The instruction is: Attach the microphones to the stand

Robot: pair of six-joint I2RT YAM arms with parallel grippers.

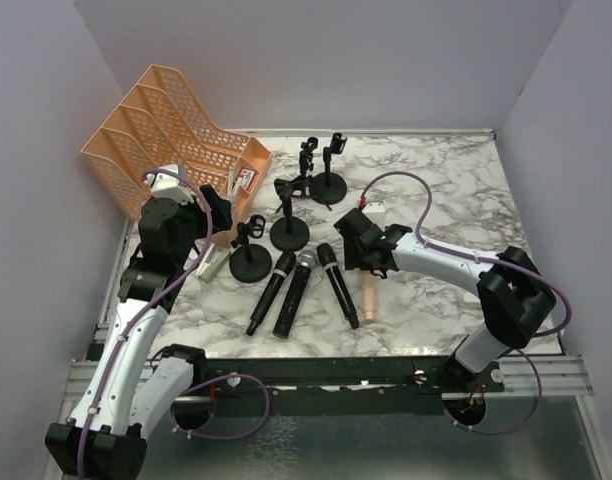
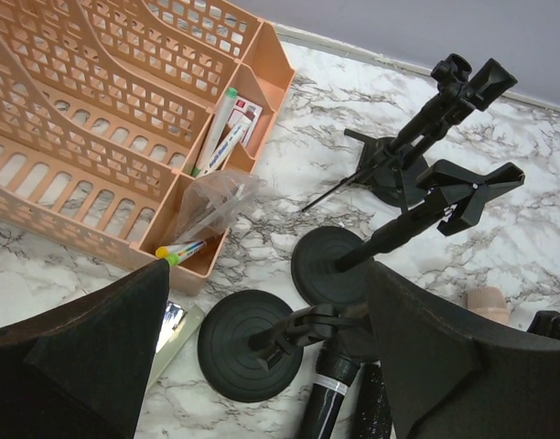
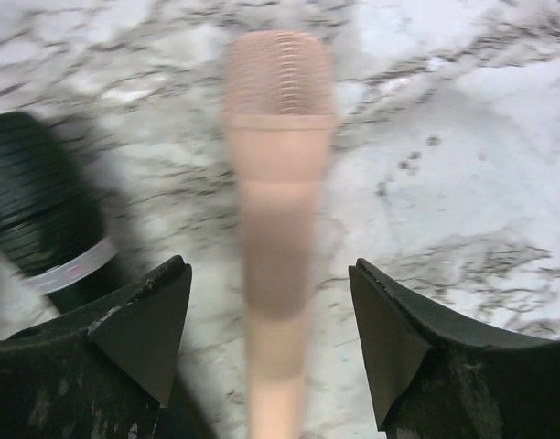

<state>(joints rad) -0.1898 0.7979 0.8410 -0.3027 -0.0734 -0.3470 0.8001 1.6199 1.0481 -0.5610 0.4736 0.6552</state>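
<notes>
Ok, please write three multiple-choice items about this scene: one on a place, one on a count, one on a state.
1. Seen from above, where does the pink mic lie in the row of mics?
A. at the left end
B. at the right end
C. in the middle

2. How many mics lie on the table?
A. two
B. three
C. four

3. How do the right fingers stand?
A. open, one on each side of the pink mic
B. shut on the pink mic
C. shut on a black mic

Answers:
1 B: all the other mics lie to its left.
2 C: two black mics, one silver-headed mic and the pink mic.
3 A: the right wrist view shows a gap between the mic and each finger.
</notes>
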